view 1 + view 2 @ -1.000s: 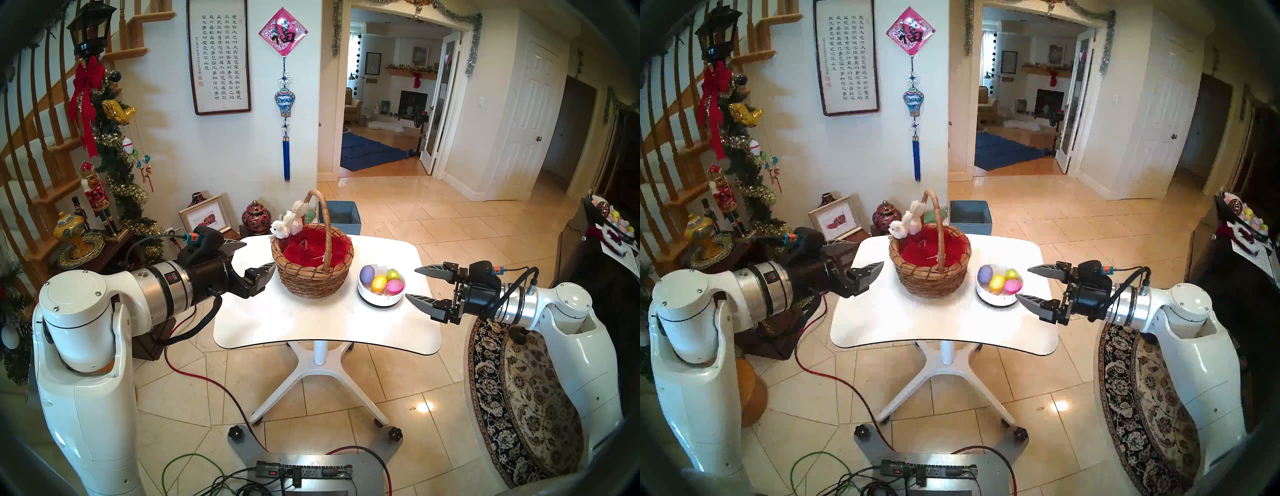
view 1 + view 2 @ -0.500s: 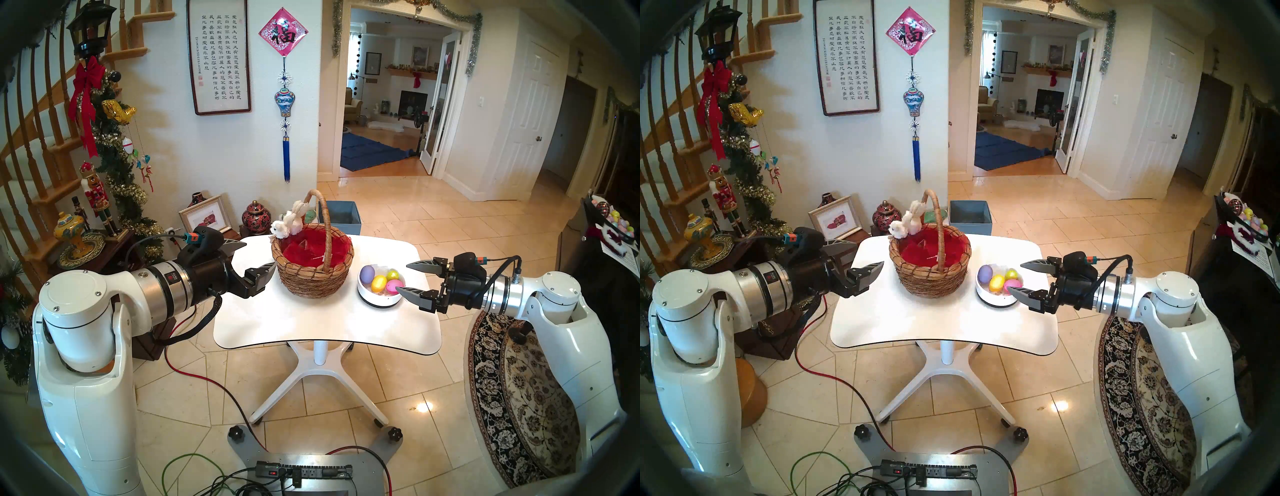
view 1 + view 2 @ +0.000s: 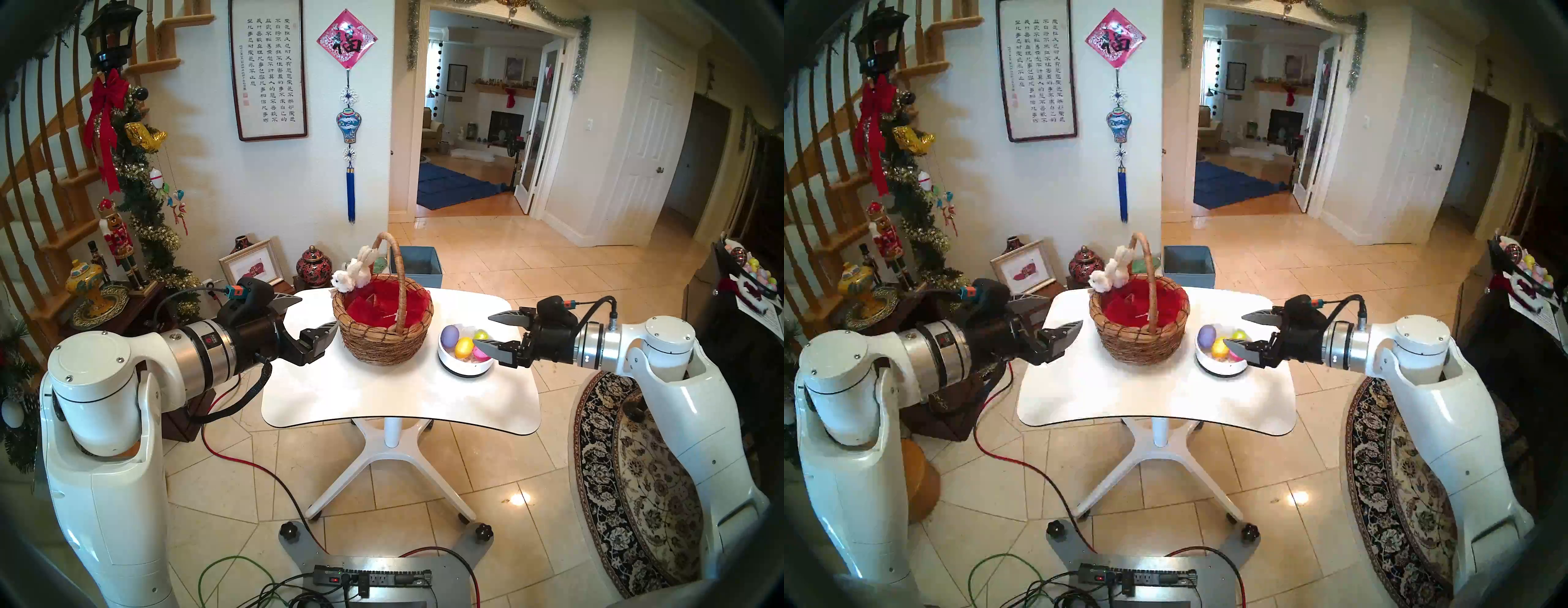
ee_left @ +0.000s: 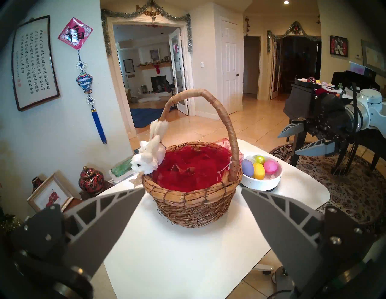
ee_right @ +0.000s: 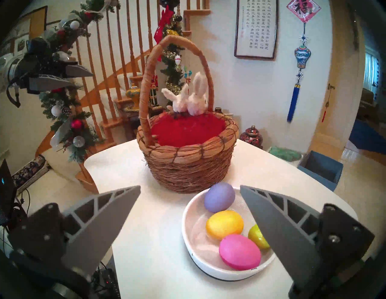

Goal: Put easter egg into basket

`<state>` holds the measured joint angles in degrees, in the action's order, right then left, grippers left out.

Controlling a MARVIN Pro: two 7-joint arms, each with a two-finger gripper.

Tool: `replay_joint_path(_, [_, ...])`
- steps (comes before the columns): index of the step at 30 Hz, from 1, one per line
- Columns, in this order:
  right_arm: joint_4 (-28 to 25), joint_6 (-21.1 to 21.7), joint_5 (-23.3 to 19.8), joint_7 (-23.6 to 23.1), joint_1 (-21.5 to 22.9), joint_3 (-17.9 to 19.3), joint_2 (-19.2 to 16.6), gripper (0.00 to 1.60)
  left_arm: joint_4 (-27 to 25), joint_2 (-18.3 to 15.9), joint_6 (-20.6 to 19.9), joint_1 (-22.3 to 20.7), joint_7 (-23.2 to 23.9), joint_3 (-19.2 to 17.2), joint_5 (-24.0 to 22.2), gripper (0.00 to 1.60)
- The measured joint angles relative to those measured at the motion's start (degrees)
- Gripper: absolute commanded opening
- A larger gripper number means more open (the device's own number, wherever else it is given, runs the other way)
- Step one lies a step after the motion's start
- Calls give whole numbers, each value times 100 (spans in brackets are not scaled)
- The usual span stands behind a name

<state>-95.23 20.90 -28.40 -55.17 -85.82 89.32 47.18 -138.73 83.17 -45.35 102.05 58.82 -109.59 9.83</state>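
Note:
The brown wicker basket with red lining, arched handle and white plush bunny stands on the white table. To its right a small white bowl holds several easter eggs: purple, yellow, pink and green-gold. My right gripper is open and empty, hovering over the bowl's right side, its fingers astride the eggs in the right wrist view. My left gripper is open and empty, just left of the basket, not touching it.
A blue square box sits on the floor behind the table. A dark side table with vases and nutcrackers stands at the left. A patterned rug and a dark stand with more eggs are at the right.
My right gripper has moved left, from beside the table's right edge to over the bowl. It stays open. The left arm has not moved.

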Motion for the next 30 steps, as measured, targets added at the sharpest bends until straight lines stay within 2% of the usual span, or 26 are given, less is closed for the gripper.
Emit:
replay_joint_path(12, [239, 526, 381, 245, 593, -626, 86, 160, 0, 0, 0, 0, 0, 0, 0, 160])
replay_joint_path(30, [586, 830, 706, 421, 1120, -1102, 235, 160, 0, 1, 0, 0, 0, -1, 1, 160])
